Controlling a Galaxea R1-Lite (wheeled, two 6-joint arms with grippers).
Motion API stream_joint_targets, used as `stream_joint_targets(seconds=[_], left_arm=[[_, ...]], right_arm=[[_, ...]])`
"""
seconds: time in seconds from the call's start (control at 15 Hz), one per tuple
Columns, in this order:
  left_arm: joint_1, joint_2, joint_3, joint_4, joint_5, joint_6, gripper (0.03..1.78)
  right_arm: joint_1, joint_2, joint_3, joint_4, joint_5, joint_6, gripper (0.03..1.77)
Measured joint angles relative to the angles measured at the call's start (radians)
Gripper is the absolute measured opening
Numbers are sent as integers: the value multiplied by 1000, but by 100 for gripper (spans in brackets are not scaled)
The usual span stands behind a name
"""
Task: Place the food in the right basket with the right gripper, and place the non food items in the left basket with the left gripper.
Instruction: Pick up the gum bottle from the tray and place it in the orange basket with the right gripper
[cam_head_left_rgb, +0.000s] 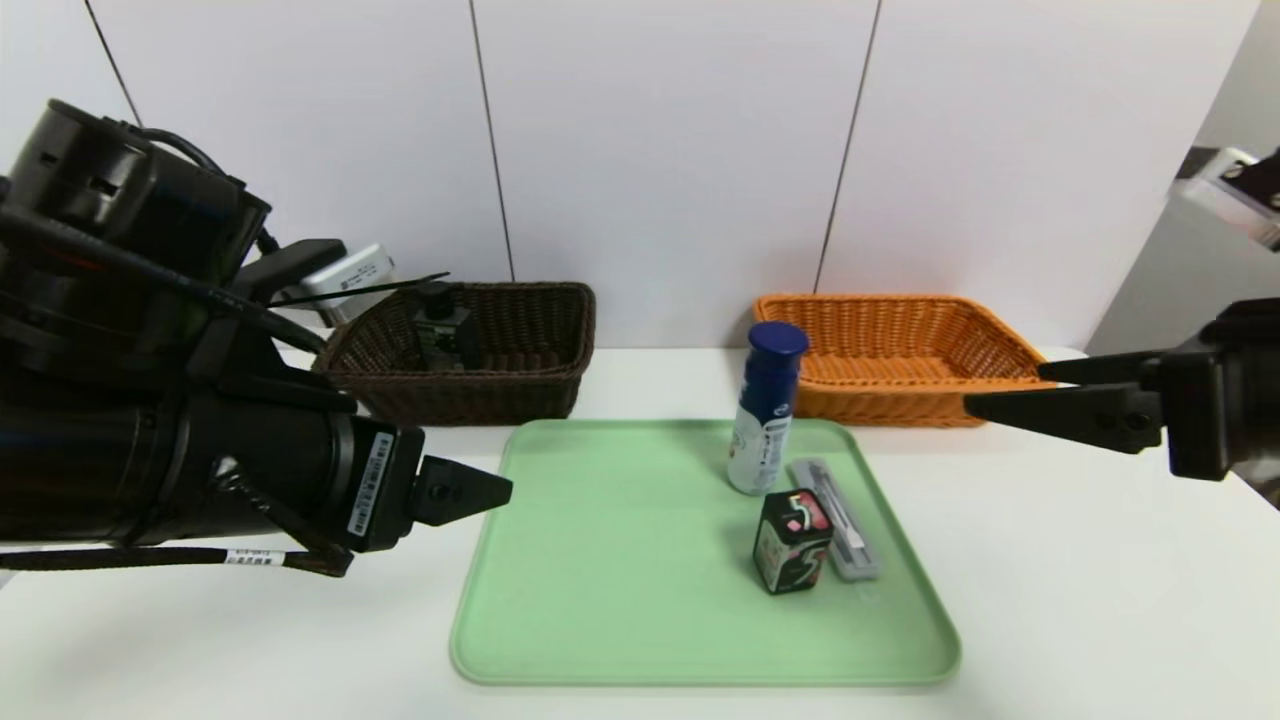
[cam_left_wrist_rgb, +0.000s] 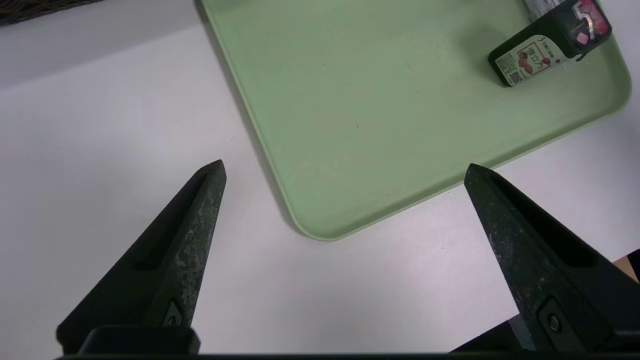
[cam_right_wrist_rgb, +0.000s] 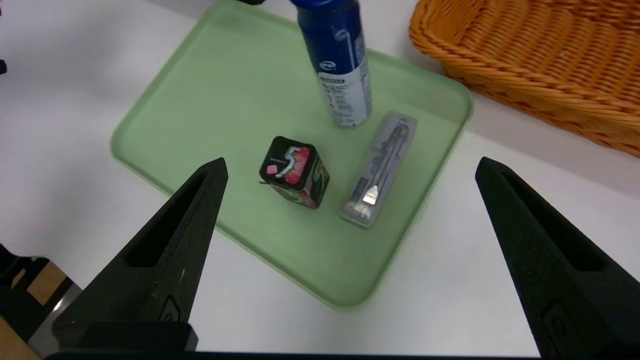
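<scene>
Head view: both tools gape empty, left tool (cam_head_left_rgb: 470, 490) off the green tray (cam_head_left_rgb: 600, 560), right tool (cam_head_left_rgb: 1010, 395) by the orange basket (cam_head_left_rgb: 900, 350). White bottle (cam_head_left_rgb: 766, 410), dark box (cam_head_left_rgb: 792, 540) and clear case (cam_head_left_rgb: 838, 520) crowd together; grabbing one could topple the bottle. White surface (cam_head_left_rgb: 1050, 600), panelled wall.

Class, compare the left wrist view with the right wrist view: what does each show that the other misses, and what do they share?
Left wrist only: a corner of the dark brown woven basket and the open left end effector.
Right wrist only: the tall white bottle with blue top, the orange woven basket and the open right end effector.
Both: the green tray, the small dark box with pink-red marks and the clear-grey case.
</scene>
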Motion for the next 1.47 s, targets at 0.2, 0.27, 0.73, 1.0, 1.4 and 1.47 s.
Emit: stream_joint_targets(seconds=[0.2, 0.27, 0.73, 1.0, 1.4, 1.47], left_arm=[[0, -23, 26, 0, 4, 1, 169], [0, -27, 33, 1, 4, 2, 169], [1, -42, 47, 1, 4, 2, 169], [2, -43, 49, 0, 4, 1, 169], [2, -36, 49, -1, 2, 0, 169], [2, -36, 50, -1, 2, -1, 169]], right_arm=[[82, 114, -89, 56, -39, 6, 171], [113, 152, -120, 82, -54, 7, 171], [321, 384, -258, 151, -275, 108, 171], [358, 454, -284, 199, -333, 170, 171], [368, 474, -283, 252, -361, 211, 171], [372, 481, -281, 252, -363, 218, 171]])
